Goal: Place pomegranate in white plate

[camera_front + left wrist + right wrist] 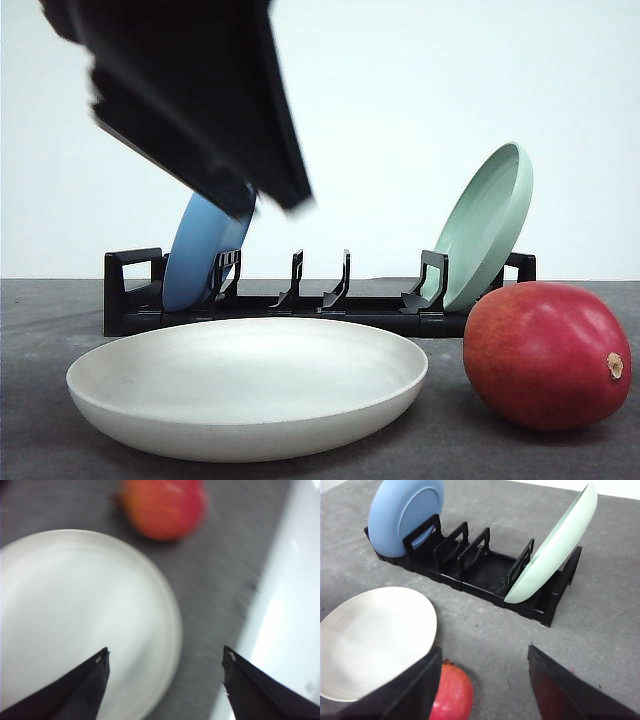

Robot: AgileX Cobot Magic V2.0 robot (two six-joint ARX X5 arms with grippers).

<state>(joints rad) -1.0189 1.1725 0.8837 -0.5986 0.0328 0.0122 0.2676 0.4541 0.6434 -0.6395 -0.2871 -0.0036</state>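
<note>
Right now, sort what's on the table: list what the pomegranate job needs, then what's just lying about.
Needed for the job:
- pomegranate, on the table beside the plate
- white plate, empty
- left gripper, open above the plate's edge
- right gripper, open near the fruit

Just lying about:
- black dish rack
- blue plate, standing in the rack
- pale green plate, leaning in the rack

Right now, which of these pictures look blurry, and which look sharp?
Left wrist view: smeared throughout, the pomegranate and white plate soft-edged, with a bright washed-out band along one side. Front view: plate and fruit sharp, but the dark arm overhead is blurred. Right wrist view: crisp, the dish rack clear, light even.
</note>
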